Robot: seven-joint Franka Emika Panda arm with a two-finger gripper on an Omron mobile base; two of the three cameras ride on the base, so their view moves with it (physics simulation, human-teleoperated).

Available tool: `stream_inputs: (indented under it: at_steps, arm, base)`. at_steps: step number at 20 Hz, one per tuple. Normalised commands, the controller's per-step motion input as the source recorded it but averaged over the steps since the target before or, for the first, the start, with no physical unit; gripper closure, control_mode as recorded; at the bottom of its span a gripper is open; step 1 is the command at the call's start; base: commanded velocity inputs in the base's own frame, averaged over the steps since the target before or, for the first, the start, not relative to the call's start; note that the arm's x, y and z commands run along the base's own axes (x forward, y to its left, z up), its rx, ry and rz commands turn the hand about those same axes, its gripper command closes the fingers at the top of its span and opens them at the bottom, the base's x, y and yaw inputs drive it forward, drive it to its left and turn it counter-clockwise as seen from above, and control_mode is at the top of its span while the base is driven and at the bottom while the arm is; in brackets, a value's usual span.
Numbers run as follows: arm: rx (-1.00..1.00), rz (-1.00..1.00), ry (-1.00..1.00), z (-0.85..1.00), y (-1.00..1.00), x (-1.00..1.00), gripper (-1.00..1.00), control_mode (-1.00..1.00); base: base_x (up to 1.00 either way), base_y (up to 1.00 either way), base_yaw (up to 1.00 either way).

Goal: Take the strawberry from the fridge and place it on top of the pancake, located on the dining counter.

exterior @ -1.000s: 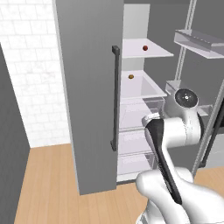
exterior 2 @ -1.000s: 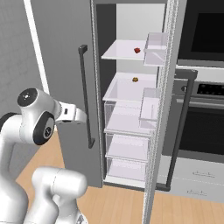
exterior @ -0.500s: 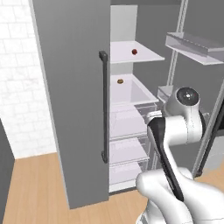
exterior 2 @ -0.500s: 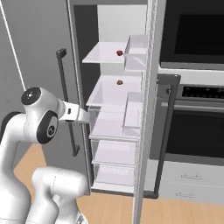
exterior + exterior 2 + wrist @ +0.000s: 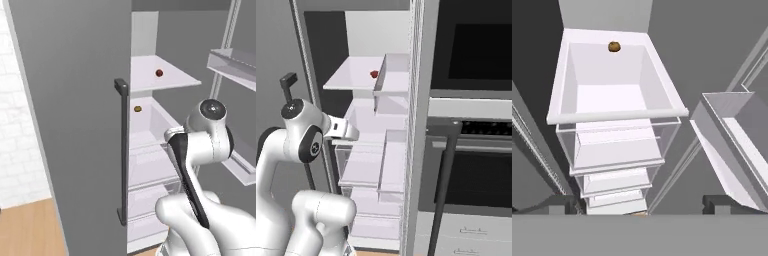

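The fridge stands open in front of me, its grey left door carrying a long dark handle. The strawberry, tiny and dark red, lies on the upper white shelf. One level down, a small yellow-orange item rests at the back of a white tray. My gripper is open and holds nothing; it points into the fridge below the strawberry's shelf, over the stacked drawers. My hand reaches just past the left door's edge. The pancake and the dining counter are out of view.
The open right door carries white bins jutting inward beside the arm. Clear drawers fill the lower fridge. A black wall oven with a bar handle stands to the right. A white brick wall is at left.
The whole picture has shifted: the base has driven closer to the fridge, which now looms larger. The arm keeps its pose and the gripper stays open.
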Motion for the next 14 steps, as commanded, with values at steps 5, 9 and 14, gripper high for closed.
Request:
stream_inputs:
  at_steps: [5,9,14]
  arm:
    - [0.00,0.00,0.00,0.00,0.00,0.00,-1.00,1.00]
    - [0.00,0.00,0.00,0.00,0.00,0.00,-1.00,1.00]
    - [0.00,0.00,0.00,0.00,0.00,0.00,-1.00,1.00]
  base:
    - [0.36,0.00,-0.30]
    - [0.43,0.08,-0.22]
    - [0.54,0.07,0.00]
